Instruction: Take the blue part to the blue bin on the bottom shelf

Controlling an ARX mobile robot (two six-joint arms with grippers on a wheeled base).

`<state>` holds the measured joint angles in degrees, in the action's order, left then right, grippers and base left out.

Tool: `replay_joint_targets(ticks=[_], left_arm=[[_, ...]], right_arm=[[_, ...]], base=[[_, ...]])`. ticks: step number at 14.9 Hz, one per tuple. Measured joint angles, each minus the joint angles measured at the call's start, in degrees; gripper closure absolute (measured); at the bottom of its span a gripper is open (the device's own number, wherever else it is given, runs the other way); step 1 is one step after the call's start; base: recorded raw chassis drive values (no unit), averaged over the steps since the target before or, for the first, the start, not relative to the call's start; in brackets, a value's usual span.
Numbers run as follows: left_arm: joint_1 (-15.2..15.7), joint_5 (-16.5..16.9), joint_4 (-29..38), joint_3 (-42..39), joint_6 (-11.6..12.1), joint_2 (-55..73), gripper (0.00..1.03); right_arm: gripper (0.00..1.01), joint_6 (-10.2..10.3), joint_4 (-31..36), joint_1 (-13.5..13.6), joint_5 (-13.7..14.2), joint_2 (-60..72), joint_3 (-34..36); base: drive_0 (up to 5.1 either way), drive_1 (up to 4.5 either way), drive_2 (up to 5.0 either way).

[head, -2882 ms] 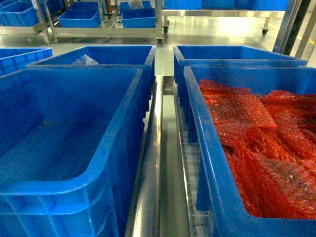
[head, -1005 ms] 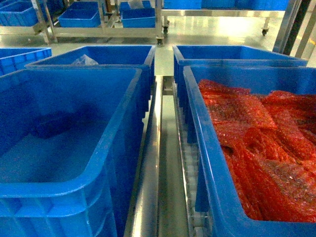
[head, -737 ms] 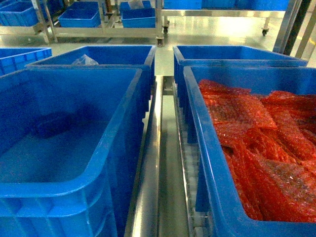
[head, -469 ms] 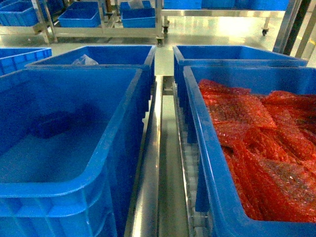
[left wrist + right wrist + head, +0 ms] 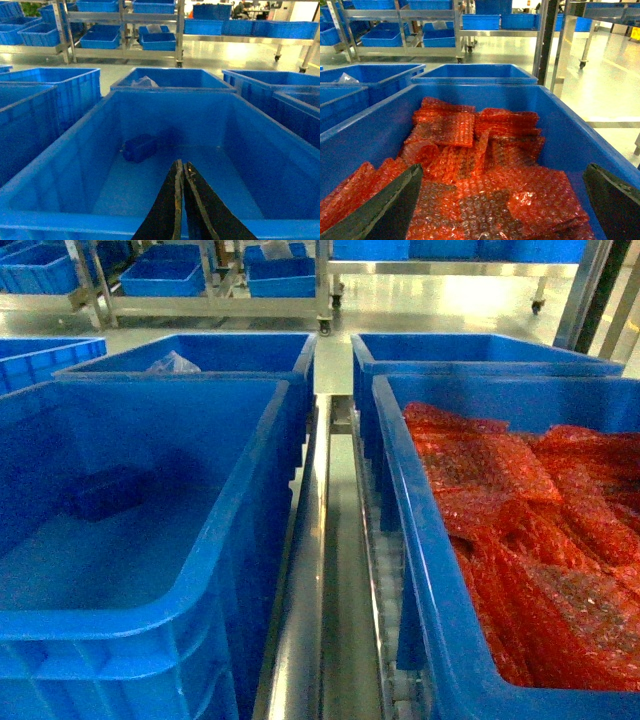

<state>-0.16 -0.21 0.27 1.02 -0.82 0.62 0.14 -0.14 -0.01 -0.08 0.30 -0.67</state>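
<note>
The blue part (image 5: 105, 492) lies loose on the floor of the blue bin (image 5: 215, 570), near its far left wall. The left wrist view shows the same blue part (image 5: 140, 147) inside the blue bin (image 5: 75, 145), with my left gripper (image 5: 180, 163) shut and empty above the near rim, short of the part. The bin rests on the bottom shelf (image 5: 318, 570), whose steel rail and white rollers show between the crates. My right gripper (image 5: 503, 170) hangs open over red bubble-wrap packets, holding nothing. Neither gripper shows in the head view.
A like blue crate with red bubble-wrap packets (image 5: 520, 540) stands to the right of the rail. Two more blue crates (image 5: 200, 355) stand behind, the left one holding a clear bag. Steel racks with blue crates (image 5: 165, 275) line the far floor.
About three seconds ago the bin floor looked bare; the blue part has since come to lie on it. Over the last second it has stayed put.
</note>
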Motion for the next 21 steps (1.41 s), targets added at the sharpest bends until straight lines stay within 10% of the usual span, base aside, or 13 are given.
replay_joint_targets(ticks=[8, 10, 12, 13, 21], left_arm=[[0.0, 0.2, -0.5, -0.3, 0.0, 0.0, 0.99], [0.0, 0.2, -0.5, -0.3, 0.0, 0.0, 0.72], [0.0, 0.2, -0.5, -0.3, 0.0, 0.0, 0.11], [0.0, 0.2, -0.5, -0.3, 0.1, 0.0, 0.03], [0.0, 0.2, -0.5, -0.3, 0.1, 0.0, 0.05]], right_arm=[[0.03, 0.0, -0.2, 0.0, 0.1, 0.0, 0.0], [0.03, 0.0, -0.2, 0.0, 0.1, 0.0, 0.0], [0.03, 0.0, -0.2, 0.0, 0.1, 0.0, 0.0], [0.03, 0.0, -0.2, 0.0, 0.1, 0.0, 0.0], [0.03, 0.0, -0.2, 0.0, 0.1, 0.0, 0.0]], base=[[0.0, 0.00, 0.0], [0.0, 0.00, 0.0], [0.0, 0.00, 0.0], [0.0, 0.00, 0.0], [0.0, 0.00, 0.0]])
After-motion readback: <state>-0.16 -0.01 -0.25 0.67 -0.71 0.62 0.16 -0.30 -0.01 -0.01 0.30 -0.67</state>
